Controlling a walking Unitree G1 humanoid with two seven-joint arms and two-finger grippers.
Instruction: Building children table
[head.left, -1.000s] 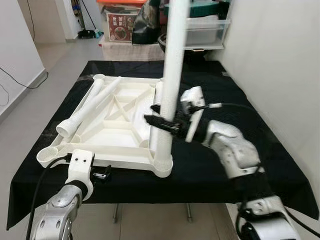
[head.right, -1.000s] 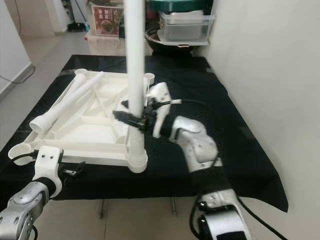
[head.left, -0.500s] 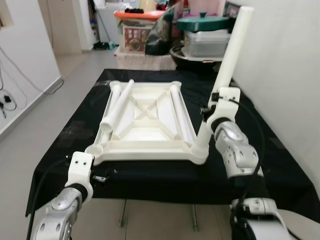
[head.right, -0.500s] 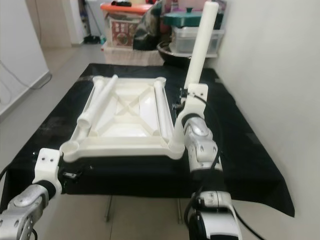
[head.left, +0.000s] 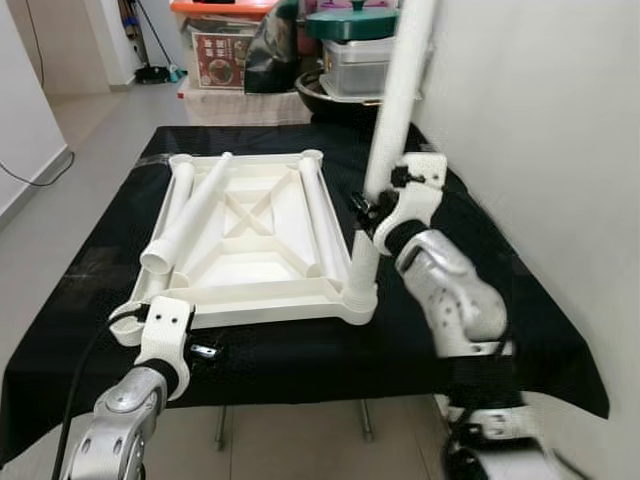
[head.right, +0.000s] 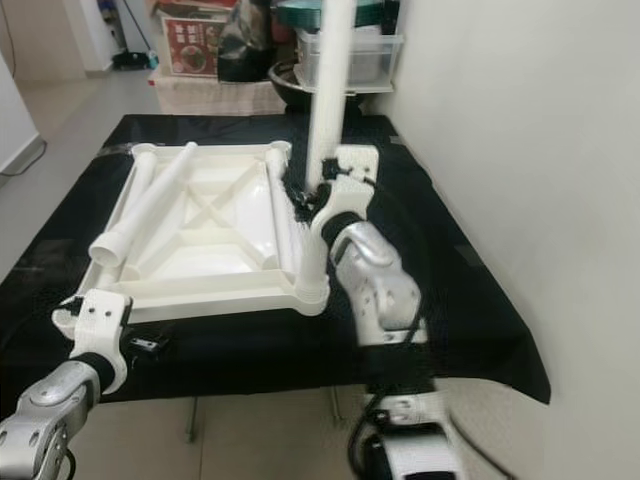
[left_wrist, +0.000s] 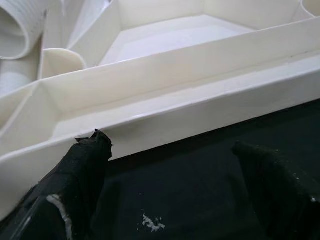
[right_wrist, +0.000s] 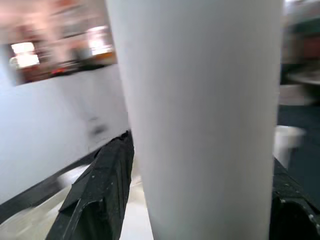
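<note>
Currently your right hand (head.left: 366, 207) is clamping the white table leg (head.left: 392, 120), standing nearly upright in the near right corner socket of the upturned tabletop (head.left: 250, 262) on the black-covered surface (head.left: 470, 250). Your left hand (left_wrist: 170, 165) is hovering with fingers apart beside the tabletop's near edge.

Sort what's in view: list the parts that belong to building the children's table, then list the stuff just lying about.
Part of the job:
- upturned white tabletop
- upright leg, standing in the near right corner socket, gripped by the right gripper
- three loose legs lying in the tabletop
- left gripper, open at the near edge

Just lying about:
- storage boxes
- lidded container
- black cloth
</note>
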